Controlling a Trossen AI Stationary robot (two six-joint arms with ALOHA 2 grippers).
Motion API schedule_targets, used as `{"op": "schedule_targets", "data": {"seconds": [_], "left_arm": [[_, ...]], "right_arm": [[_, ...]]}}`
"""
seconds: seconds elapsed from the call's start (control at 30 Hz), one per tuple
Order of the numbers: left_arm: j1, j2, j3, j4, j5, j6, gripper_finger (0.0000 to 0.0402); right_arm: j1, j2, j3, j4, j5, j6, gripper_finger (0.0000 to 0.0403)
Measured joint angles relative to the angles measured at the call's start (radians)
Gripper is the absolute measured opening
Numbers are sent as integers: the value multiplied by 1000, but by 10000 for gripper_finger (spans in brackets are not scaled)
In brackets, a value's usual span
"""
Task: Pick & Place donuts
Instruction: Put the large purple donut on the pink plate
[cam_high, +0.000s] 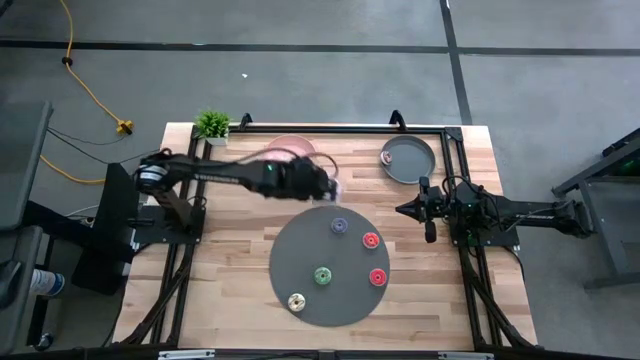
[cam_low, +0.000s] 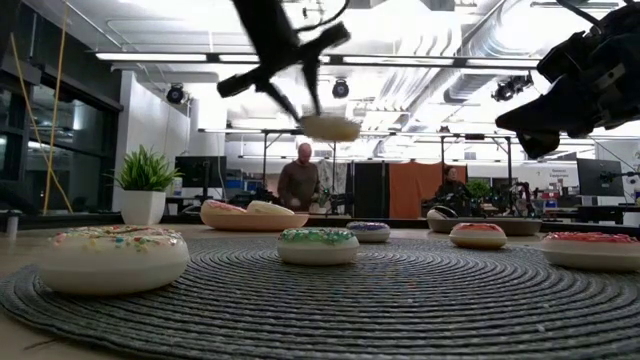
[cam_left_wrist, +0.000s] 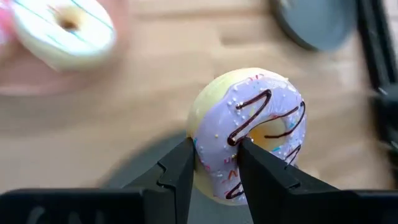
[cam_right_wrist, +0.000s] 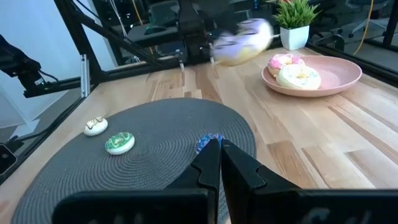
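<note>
My left gripper (cam_high: 330, 187) is above the wood between the pink plate (cam_high: 290, 150) and the dark grey disc (cam_high: 330, 300), shut on a purple-frosted donut (cam_left_wrist: 249, 130) with chocolate drizzle. In the low view that donut (cam_low: 330, 127) hangs high in the air. A pink donut (cam_right_wrist: 283, 62) and a white donut (cam_right_wrist: 300, 76) lie on the pink plate (cam_right_wrist: 336, 78). Several small donuts lie flat on the disc: blue (cam_high: 339, 226), two red (cam_high: 371, 240) (cam_high: 377, 277), green (cam_high: 322, 275) and cream (cam_high: 296, 300). My right gripper (cam_high: 412, 210) waits shut at the disc's right edge. My left gripper pinches the purple-frosted donut's ring wall (cam_left_wrist: 214, 165) between its two fingers. One finger (cam_left_wrist: 180, 165) is on the outer rim and the other (cam_left_wrist: 255, 165) at the edge of the hole. The fingers come from above, slanting down. The donut is lifted clear, tilted.
A grey plate (cam_high: 408, 160) sits at the far right of the table with a small red thing (cam_high: 387, 157) on its rim. A potted plant (cam_high: 212, 124) stands at the far left corner. Black frame rails run along the table's edges. People stand in the room beyond.
</note>
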Motion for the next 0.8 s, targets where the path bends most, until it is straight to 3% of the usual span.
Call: {"op": "schedule_targets", "data": {"seconds": [0.13,0.4,0.8], "left_arm": [[112,-68,-104,40,33,72,115],[324,-153,-306,180,197,207,115],[571,-161,-352,229,327,410,115]], "right_arm": [[0,4,0,0,0,0,7],[0,12,0,1,0,0,9],[0,12,0,1,0,0,7]]}}
